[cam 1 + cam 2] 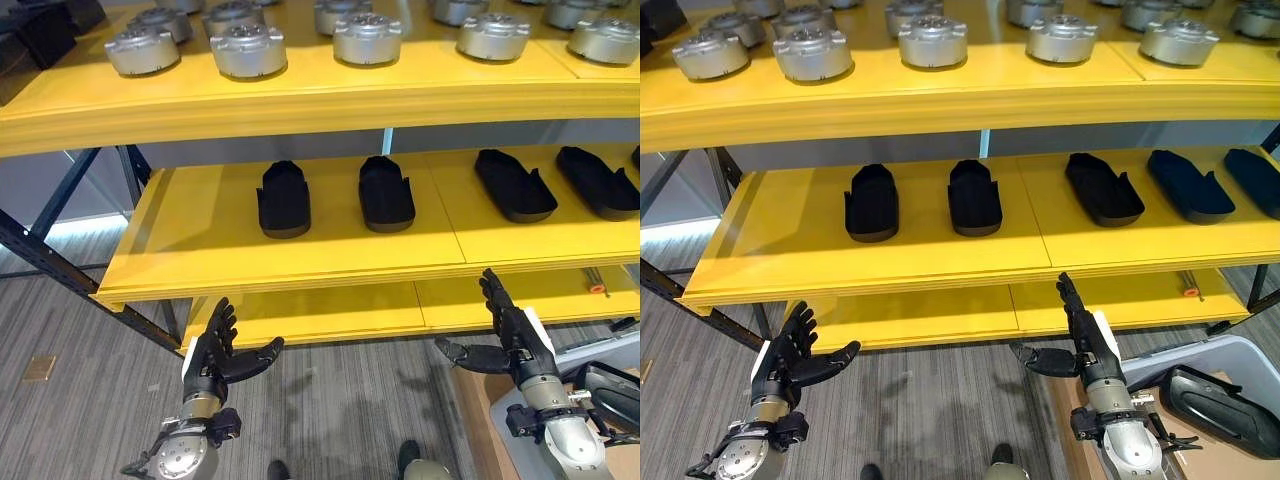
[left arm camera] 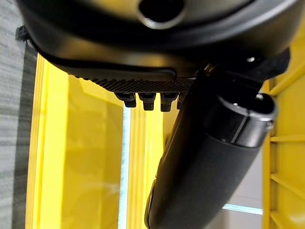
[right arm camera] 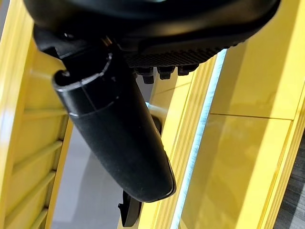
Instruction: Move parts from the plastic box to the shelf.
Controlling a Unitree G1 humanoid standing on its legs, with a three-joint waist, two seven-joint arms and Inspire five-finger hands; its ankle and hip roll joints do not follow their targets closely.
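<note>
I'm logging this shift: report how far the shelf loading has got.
Done: black parts already lie in a row on the middle shelf.
In hand: nothing; the left hand and right hand are open and empty below its front edge.
Left: another black part lies in the plastic box.

The yellow shelf point(image 1: 300, 265) holds black parts point(image 1: 284, 198) on the middle level and round silver parts point(image 1: 367, 38) above.

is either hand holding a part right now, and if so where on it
Nothing is held. The left hand and the right hand are both open and empty, raised in front of the yellow shelf.
</note>
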